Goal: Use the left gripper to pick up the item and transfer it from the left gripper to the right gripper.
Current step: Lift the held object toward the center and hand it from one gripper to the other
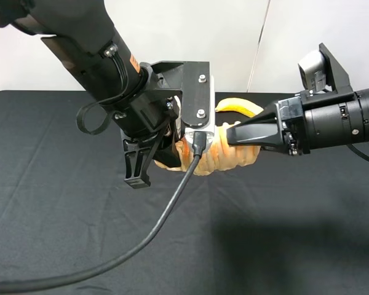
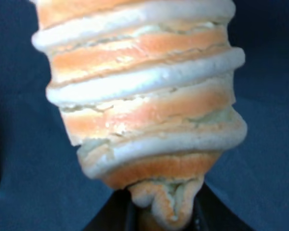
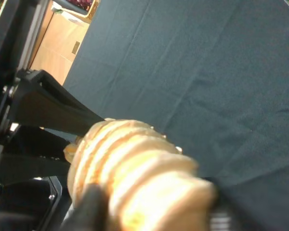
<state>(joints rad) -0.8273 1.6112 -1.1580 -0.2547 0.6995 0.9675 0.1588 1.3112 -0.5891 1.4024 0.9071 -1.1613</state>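
Note:
The item (image 1: 216, 158), a tan ridged bread-like roll, hangs in the air above the table, level between the two arms. My left gripper (image 1: 172, 150) is shut on its left end. In the left wrist view the roll (image 2: 144, 96) fills the frame, with its tip pinched between the dark jaws at the bottom. My right gripper (image 1: 235, 142) reaches in from the right and its tapered jaws close on the right end. In the right wrist view the roll (image 3: 135, 168) sits between my fingers (image 3: 89, 207), with the left gripper's black frame (image 3: 43, 110) behind it.
A yellow banana (image 1: 238, 107) lies on the black-clothed table (image 1: 49, 215) behind the roll. A loose black cable (image 1: 160, 221) hangs from the left arm and trails to the front left.

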